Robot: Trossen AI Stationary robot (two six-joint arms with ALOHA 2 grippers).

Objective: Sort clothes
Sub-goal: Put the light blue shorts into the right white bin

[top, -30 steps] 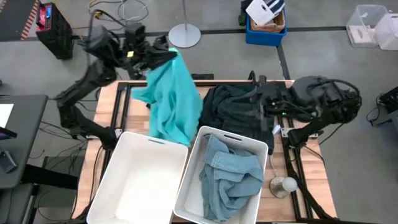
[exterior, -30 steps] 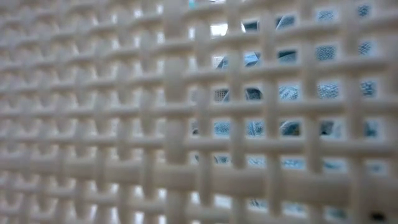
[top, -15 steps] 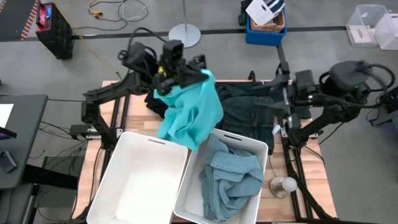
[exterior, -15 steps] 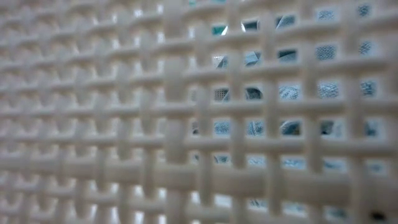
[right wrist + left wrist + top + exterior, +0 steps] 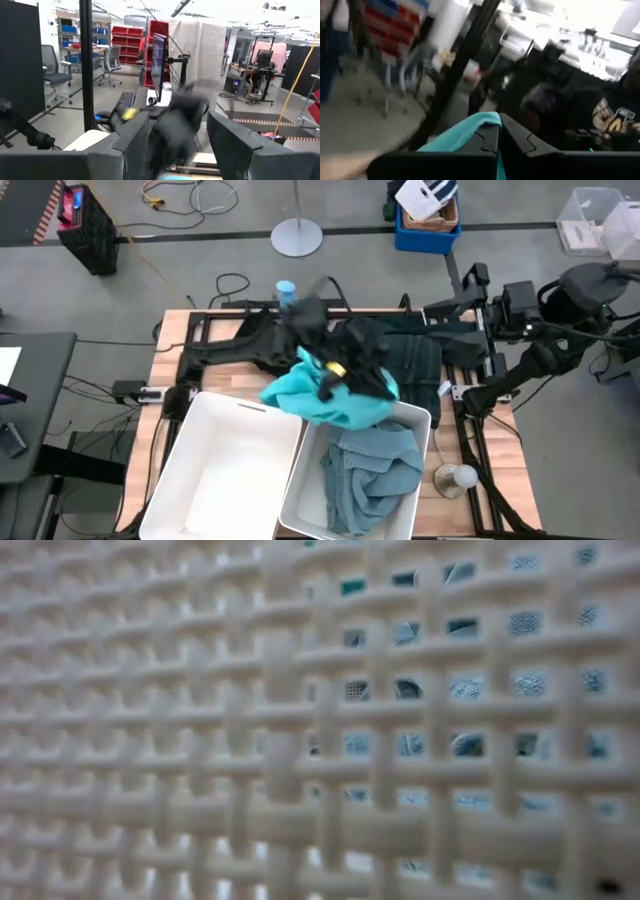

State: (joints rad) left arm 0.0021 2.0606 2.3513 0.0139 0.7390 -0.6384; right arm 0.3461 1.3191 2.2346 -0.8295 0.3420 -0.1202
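On the wooden table (image 5: pixel 170 350) your left gripper (image 5: pixel 352 373) pinches the soft turquoise garment (image 5: pixel 325 395) over the right white plastic bin (image 5: pixel 305 480) (right gripper (image 5: pixel 172 137) spread empty).

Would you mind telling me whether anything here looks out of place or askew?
The turquoise garment, clamped in the left hand, hangs across the far rims of both white bins, inside neither. The right-hand bin already holds the pale grey-blue garment. The low view is blocked by a bin's lattice wall.
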